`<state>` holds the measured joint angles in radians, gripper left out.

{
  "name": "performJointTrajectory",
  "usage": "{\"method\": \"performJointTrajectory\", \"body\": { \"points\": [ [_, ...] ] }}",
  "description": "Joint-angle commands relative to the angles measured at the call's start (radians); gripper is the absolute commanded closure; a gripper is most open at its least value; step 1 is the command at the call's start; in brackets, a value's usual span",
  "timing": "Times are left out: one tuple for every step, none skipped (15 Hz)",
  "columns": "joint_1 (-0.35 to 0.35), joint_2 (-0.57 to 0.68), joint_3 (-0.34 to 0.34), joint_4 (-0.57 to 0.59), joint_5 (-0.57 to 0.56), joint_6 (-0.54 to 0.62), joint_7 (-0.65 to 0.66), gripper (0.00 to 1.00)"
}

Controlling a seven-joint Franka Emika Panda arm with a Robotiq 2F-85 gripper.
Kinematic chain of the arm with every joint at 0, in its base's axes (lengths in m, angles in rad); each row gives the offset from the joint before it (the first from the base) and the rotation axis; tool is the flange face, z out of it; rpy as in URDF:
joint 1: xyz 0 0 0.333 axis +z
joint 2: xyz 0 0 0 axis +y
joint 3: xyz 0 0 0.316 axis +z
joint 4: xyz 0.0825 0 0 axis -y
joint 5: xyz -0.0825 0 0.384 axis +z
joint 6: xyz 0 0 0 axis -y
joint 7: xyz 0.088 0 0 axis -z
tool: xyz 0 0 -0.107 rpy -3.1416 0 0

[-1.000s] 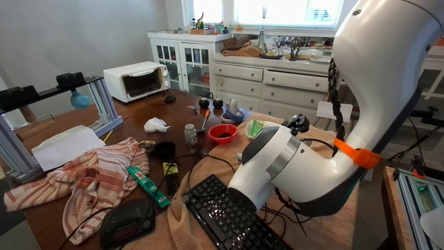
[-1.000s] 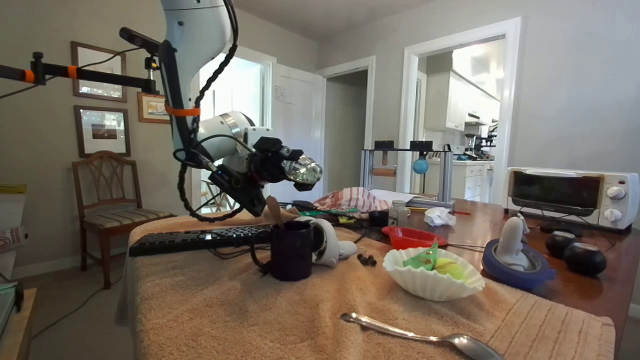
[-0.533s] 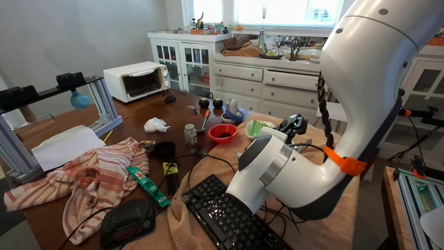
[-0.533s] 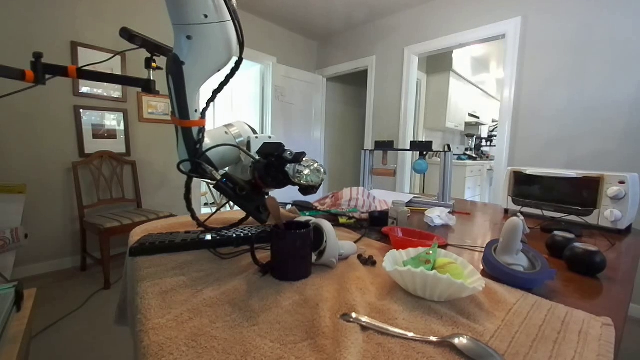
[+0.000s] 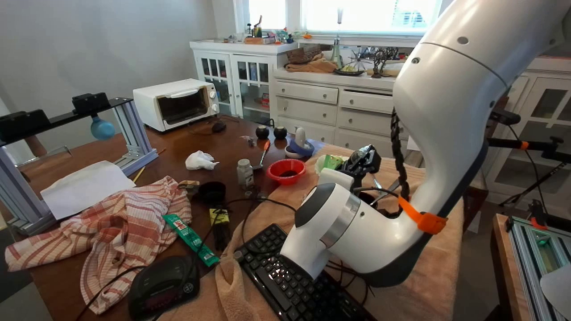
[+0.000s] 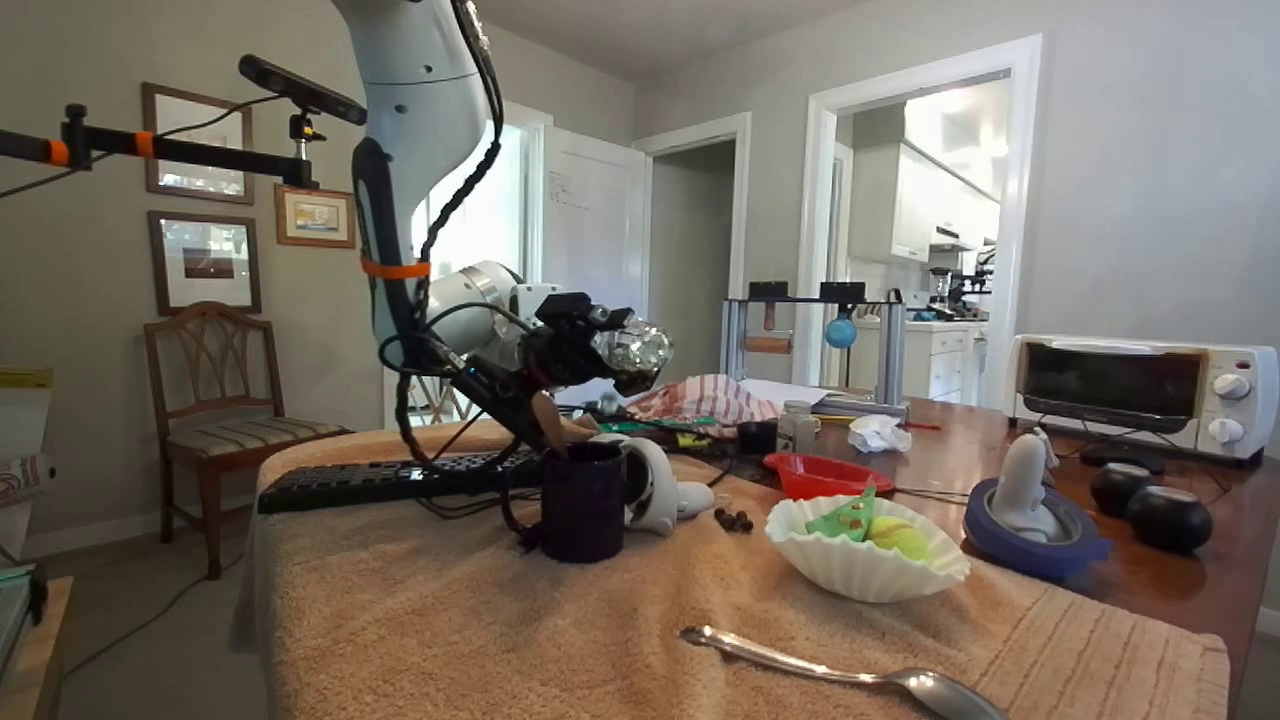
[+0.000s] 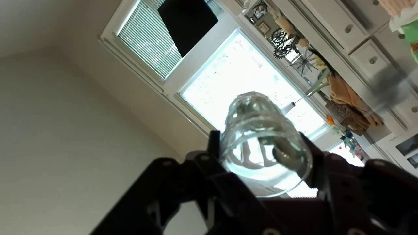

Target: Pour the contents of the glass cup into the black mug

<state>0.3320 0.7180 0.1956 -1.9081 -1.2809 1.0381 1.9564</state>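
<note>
While the gripper [image 7: 263, 147] pinches the glass cup [image 6: 645, 345], the black mug [image 6: 583, 505] stands lower, on the towel [image 6: 450, 620], inward from the left edge of the table [image 6: 960, 445] in an exterior view; the arm [image 6: 420, 145] bends above the towel, the gripper pointing sideways.

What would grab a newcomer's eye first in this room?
Probably the big white robot arm, arching over the wooden table, with a clear glass cup held up in its gripper. Next might be the bright red bowl by the edge of the tan towel, and the black mug standing on that towel.
</note>
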Motion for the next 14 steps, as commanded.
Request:
{"method": "performJointTrajectory", "body": {
  "points": [
    [0.033,0.076,-0.007,0.09,-0.029,-0.081,-0.05,0.7],
    [0.041,0.085,-0.006,0.102,-0.029,-0.094,-0.055,0.7],
    [0.046,0.094,-0.004,0.115,-0.028,-0.106,-0.058,0.7],
    [0.054,0.102,-0.003,0.125,-0.026,-0.122,-0.061,0.7],
    [0.06,0.111,-0.003,0.135,-0.028,-0.133,-0.066,0.7],
    [0.066,0.116,-0.002,0.14,-0.022,-0.149,-0.067,0.7],
    [0.069,0.121,-0.002,0.147,-0.018,-0.161,-0.065,0.7],
    [0.069,0.12,-0.001,0.146,-0.012,-0.171,-0.059,0.7],
    [0.07,0.123,0.0,0.148,-0.009,-0.18,-0.055,0.7],
    [0.069,0.124,0.002,0.147,-0.001,-0.19,-0.05,0.7],
    [0.067,0.123,0.004,0.145,0.006,-0.196,-0.043,0.7],
    [0.062,0.12,0.007,0.138,0.018,-0.197,-0.033,0.7],
    [0.059,0.12,0.009,0.135,0.027,-0.2,-0.029,0.7],
    [0.058,0.12,0.009,0.133,0.036,-0.204,-0.027,0.7]
  ]
}}
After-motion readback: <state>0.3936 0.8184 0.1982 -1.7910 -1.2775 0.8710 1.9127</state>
